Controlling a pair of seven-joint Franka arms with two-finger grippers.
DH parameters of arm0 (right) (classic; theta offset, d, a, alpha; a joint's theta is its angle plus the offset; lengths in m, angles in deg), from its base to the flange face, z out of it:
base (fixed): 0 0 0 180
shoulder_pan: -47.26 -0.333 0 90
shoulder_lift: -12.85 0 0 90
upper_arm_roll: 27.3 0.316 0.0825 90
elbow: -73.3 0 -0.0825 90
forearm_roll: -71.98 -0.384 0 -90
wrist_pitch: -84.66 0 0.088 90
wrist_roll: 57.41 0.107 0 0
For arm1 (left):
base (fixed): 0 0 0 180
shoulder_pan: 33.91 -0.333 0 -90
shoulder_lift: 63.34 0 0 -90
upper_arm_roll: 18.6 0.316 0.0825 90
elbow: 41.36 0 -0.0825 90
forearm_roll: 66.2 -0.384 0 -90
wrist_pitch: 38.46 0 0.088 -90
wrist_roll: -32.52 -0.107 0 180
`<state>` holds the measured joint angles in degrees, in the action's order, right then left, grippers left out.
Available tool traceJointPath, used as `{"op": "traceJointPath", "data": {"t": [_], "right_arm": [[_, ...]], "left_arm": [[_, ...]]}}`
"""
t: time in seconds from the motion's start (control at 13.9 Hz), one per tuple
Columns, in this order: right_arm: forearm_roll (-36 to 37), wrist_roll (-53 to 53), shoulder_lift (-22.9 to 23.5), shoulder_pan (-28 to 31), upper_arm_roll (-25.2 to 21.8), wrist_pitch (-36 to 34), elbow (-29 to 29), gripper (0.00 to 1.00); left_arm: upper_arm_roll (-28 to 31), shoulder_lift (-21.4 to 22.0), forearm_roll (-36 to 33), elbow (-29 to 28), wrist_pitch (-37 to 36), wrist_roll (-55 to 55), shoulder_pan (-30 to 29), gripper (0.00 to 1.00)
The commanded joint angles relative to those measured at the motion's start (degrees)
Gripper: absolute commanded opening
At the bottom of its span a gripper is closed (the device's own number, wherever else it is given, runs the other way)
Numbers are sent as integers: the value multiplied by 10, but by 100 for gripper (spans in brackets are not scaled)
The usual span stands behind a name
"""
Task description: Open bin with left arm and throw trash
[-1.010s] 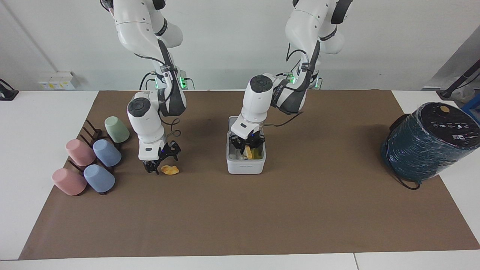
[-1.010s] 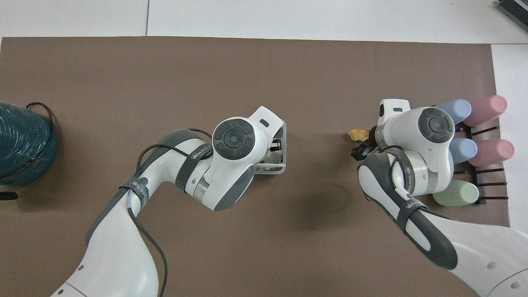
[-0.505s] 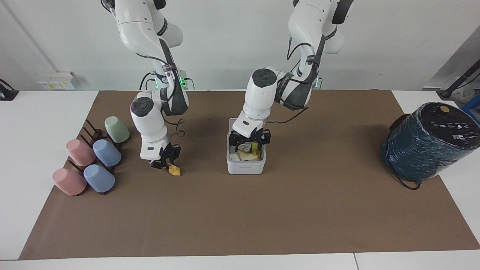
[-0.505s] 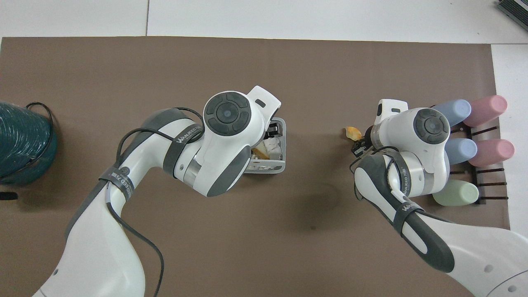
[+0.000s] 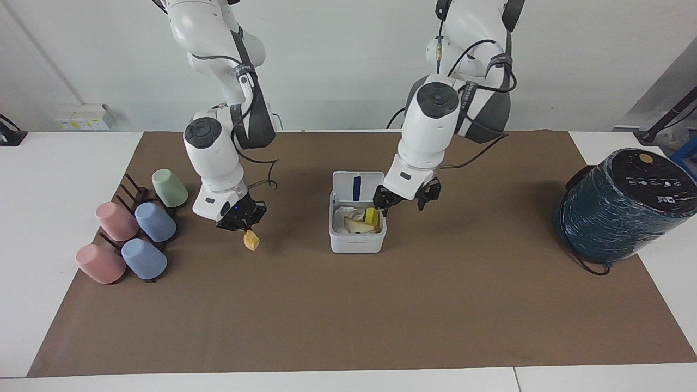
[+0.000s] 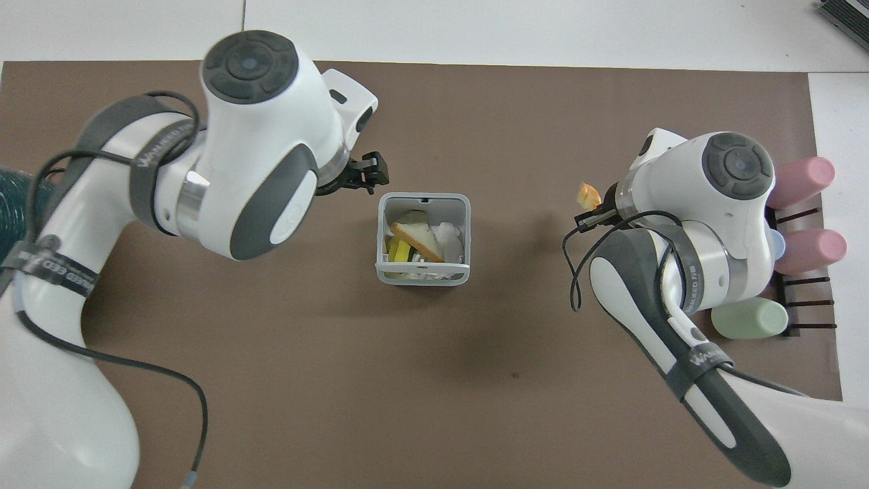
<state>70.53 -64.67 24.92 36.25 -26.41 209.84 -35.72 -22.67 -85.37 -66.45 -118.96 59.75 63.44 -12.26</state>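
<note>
The white bin (image 5: 356, 243) stands mid-mat with its lid (image 5: 354, 188) upright and open, blue stripe showing. In it lie the yellow scrap (image 5: 372, 216) and the cream-white wedge (image 5: 356, 224); both also show in the overhead view, the yellow scrap (image 6: 397, 250) beside the wedge (image 6: 421, 239). My left gripper (image 5: 405, 198) is open and empty, raised just beside the bin (image 6: 422, 275) toward the left arm's end. My right gripper (image 5: 239, 223) is shut on the orange scrap (image 5: 251, 240) and holds it a little above the mat, between the cups and the bin.
Several pastel cups (image 5: 155, 221) lie on a dark rack (image 5: 133, 190) at the right arm's end. A large dark teal cylinder (image 5: 621, 207) stands at the left arm's end, at the mat's edge.
My left gripper has risen out of the bin and moved toward the left arm's end, uncovering the open lid. My right gripper has closed on the orange scrap and lifted it off the mat.
</note>
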Motion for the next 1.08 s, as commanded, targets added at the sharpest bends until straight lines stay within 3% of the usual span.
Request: {"op": "traceJointPath", "data": {"t": [0.0, 0.14, 0.36, 0.58, 0.79, 1.01], "right_arm": [[-42, 84, -2, 2, 26, -65, 56, 0], [-88, 154, 1, 2, 45, -91, 94, 0], [-158, 190, 5, 1, 75, -76, 100, 0], [-233, 248, 21, -35, 82, -37, 100, 0], [-253, 280, 56, -84, 82, -3, 99, 0], [-268, 281, 68, -87, 82, 22, 94, 0]], "left_arm": [[-2, 24, -1, 22, -73, -81, -61, 100], [-2, 63, -8, 20, -98, -171, -119, 100], [-5, 111, -7, 7, -115, -258, -175, 100], [-5, 131, -7, -5, -126, -260, -184, 100], [-5, 146, -7, -39, -105, -262, -185, 100], [-6, 156, -7, -67, -65, -268, -184, 100]]}}
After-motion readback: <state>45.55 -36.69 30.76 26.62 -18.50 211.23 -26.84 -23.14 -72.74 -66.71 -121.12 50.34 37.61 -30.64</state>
